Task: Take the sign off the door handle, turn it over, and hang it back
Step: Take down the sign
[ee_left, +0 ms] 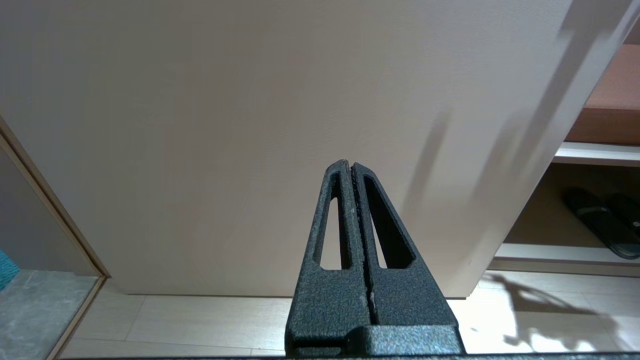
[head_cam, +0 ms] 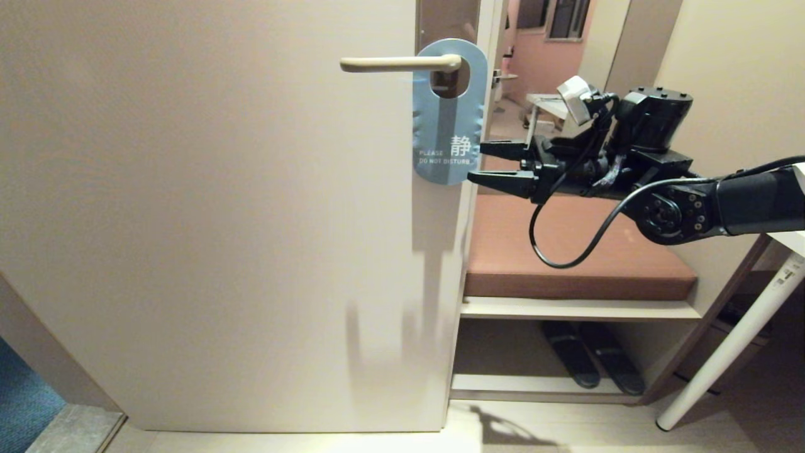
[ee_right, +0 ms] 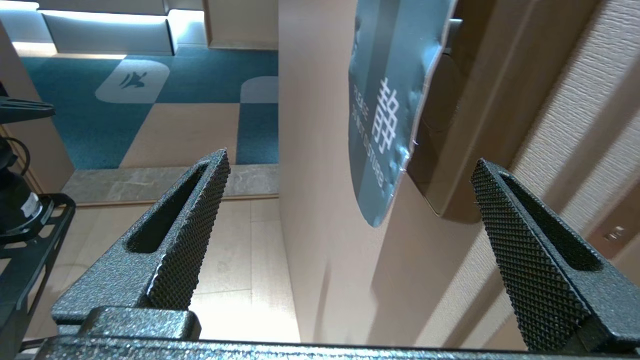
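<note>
The right gripper (head_cam: 481, 163), black with textured tapering fingers, has its jaws spread wide and empty, pointing level at the door's edge. The tips sit just beside the lower right rim of the flat blue-grey oblong sign (head_cam: 450, 113), one jaw above the other; whether they touch the card cannot be told. In the right wrist view the sign (ee_right: 387, 105) hangs between the two spread fingers (ee_right: 187, 240), farther off, with its white "PLEASE DO NOT DISTURB" and Chinese character facing outward.

The sign hangs by its large hole over the slim cream-beige lever door handle (head_cam: 399, 63), at the knuckle end, in front of the tall brown-grey backplate (head_cam: 448, 22). It hangs a little out from the pale beige door (head_cam: 207, 239).

Behind the right arm are a brown-cushioned bench (head_cam: 566, 251) and, on the shelf below it, a pair of dark slippers (head_cam: 594, 362).

The left gripper (ee_left: 351, 165) has its jaws pressed together, holding nothing, low before the door's lower part above the light floor (ee_left: 200, 320).
</note>
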You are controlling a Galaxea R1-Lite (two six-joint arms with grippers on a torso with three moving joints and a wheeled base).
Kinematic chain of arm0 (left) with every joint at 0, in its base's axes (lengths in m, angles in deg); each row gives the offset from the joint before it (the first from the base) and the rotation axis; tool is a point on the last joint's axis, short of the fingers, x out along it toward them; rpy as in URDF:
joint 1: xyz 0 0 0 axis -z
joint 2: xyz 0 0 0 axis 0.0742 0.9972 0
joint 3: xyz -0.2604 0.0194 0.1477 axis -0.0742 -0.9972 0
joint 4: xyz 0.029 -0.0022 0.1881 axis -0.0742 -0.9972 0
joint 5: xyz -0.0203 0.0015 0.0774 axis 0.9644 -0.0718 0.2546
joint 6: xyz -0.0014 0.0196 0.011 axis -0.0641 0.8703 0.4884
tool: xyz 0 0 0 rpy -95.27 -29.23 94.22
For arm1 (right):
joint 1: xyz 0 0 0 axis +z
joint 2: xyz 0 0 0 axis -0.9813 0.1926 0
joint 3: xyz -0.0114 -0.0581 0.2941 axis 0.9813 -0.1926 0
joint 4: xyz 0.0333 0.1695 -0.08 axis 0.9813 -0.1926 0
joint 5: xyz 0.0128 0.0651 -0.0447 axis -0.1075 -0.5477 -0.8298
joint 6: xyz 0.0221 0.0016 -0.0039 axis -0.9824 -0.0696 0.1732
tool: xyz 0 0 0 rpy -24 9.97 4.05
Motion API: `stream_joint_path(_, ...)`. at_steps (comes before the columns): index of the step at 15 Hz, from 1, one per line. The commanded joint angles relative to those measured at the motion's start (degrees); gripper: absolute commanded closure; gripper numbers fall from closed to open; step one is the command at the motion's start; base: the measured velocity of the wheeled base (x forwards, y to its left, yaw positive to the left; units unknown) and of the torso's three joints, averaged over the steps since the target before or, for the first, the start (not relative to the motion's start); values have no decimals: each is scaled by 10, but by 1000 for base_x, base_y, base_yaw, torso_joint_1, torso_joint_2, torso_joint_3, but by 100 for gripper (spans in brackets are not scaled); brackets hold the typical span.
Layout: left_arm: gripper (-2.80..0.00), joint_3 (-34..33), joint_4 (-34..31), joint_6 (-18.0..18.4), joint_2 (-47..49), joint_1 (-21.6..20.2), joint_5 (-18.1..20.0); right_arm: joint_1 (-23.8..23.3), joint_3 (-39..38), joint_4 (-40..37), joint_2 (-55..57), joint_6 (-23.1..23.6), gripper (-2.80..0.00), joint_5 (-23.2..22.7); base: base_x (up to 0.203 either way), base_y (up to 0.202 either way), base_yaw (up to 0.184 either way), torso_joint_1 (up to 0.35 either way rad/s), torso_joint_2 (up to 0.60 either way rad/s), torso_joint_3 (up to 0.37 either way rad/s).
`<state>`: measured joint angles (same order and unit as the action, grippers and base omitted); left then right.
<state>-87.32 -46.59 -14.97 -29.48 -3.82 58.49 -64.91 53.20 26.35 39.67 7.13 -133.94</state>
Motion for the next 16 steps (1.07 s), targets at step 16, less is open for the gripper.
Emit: stream_joint_path(16, 0, 0, 0, -1, 0, 0, 0, 26, 2, 4, -2, 2, -280, -4, 0, 0, 0, 0, 0, 0)
